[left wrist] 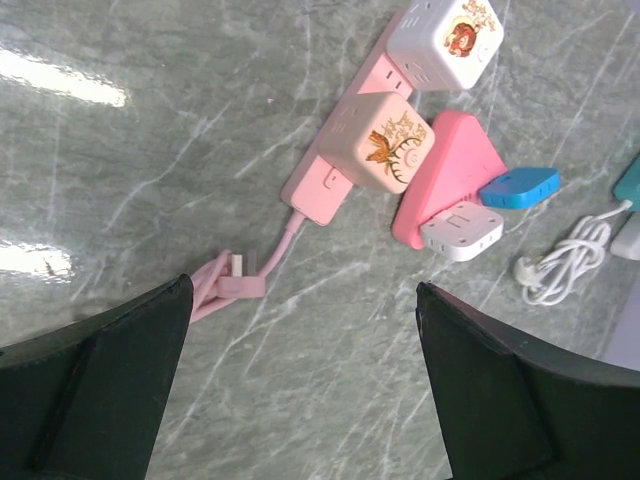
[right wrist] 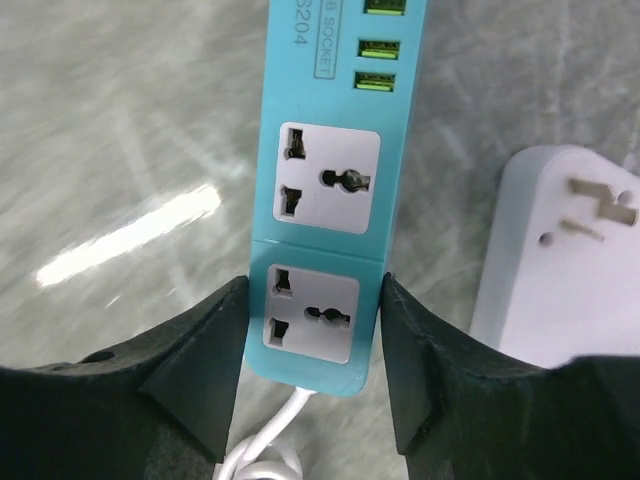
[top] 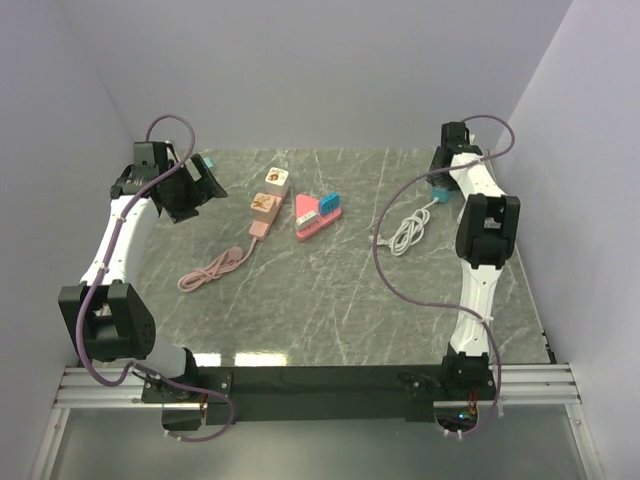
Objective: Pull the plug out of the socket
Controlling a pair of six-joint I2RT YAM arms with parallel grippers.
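Observation:
A teal power strip (right wrist: 325, 190) is held above the marble table, its two sockets in view empty. My right gripper (right wrist: 313, 300) is shut on its cable end, one finger pressing each long side. A white plug block (right wrist: 560, 250) lies beside the strip at the right, prongs up, not plugged in. The strip's white cable (top: 405, 232) lies coiled on the table. In the top view the right gripper (top: 443, 183) is at the far right. My left gripper (left wrist: 303, 290) is open and empty above the table at the far left, near a pink power strip (left wrist: 325, 185).
The pink strip carries a peach cube (left wrist: 385, 145) and a white cube (left wrist: 445, 40); its pink cable (top: 212, 270) is coiled toward the front. A pink triangular block (left wrist: 450, 160) with a blue piece (left wrist: 518, 187) and a white piece (left wrist: 460, 230) lies beside it. Walls enclose the table.

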